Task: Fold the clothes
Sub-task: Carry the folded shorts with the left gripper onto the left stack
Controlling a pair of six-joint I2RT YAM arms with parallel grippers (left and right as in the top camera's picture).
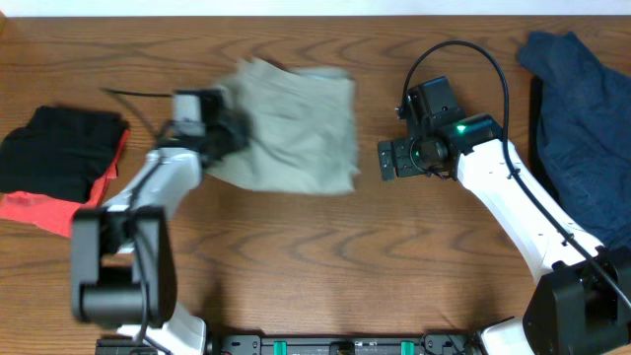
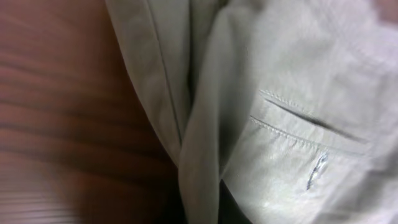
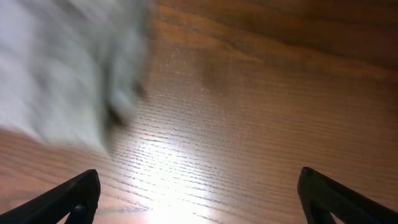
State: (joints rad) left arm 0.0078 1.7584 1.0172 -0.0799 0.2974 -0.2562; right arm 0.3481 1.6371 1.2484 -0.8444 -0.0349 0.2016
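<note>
The light khaki-grey shorts (image 1: 296,123) lie folded over in the upper middle of the wooden table. My left gripper (image 1: 235,130) sits at their left edge. In the left wrist view the shorts (image 2: 298,124) fill most of the frame, with a stitched back pocket showing, and a fold of cloth runs down between the dark jaws (image 2: 211,214), which look shut on it. My right gripper (image 1: 386,158) is open and empty, just right of the shorts over bare wood. In the right wrist view its fingers (image 3: 199,193) are wide apart and the shorts (image 3: 56,68) are a blur at the upper left.
A black garment (image 1: 59,148) lies on a red cloth (image 1: 39,212) at the far left. A dark blue garment (image 1: 582,108) lies at the far right. A thin black cable (image 1: 138,94) sticks out from the left arm over the table.
</note>
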